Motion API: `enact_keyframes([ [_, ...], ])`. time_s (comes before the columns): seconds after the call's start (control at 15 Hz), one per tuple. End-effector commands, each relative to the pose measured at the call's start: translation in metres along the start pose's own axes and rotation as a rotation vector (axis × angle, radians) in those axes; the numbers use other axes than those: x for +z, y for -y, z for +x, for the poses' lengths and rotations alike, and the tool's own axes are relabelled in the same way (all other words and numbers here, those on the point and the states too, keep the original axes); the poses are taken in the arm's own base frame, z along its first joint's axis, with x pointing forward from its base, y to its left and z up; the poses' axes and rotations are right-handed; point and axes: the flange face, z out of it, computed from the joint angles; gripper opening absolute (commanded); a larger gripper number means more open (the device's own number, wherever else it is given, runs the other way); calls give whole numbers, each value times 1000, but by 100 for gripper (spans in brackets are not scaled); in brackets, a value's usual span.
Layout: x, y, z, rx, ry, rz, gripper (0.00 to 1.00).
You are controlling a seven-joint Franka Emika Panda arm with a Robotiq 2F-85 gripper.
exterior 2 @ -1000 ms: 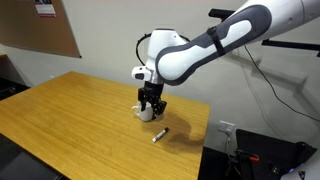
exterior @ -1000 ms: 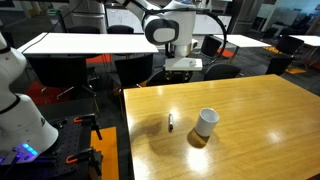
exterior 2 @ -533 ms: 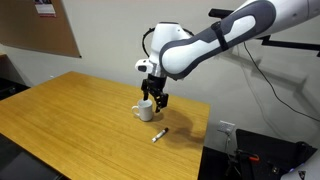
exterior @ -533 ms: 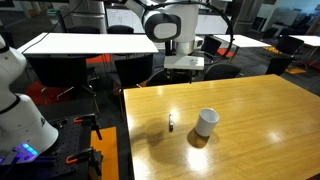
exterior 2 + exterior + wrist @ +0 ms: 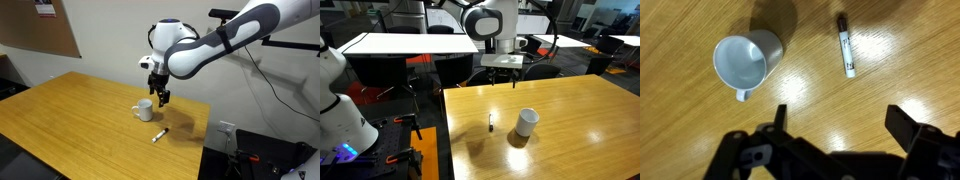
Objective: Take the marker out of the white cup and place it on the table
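One marker (image 5: 158, 134) — near white cup

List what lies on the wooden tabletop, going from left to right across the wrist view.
white cup → marker

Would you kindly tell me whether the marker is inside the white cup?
No, in the wrist view the marker lies flat on the table, apart from the white cup, which looks empty.
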Motion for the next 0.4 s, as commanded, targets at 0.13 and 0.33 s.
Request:
enact_keyframes([
  [0.13,0,2,0,6,3,1,100],
  [0.33,0,2,0,7,4,1,100],
])
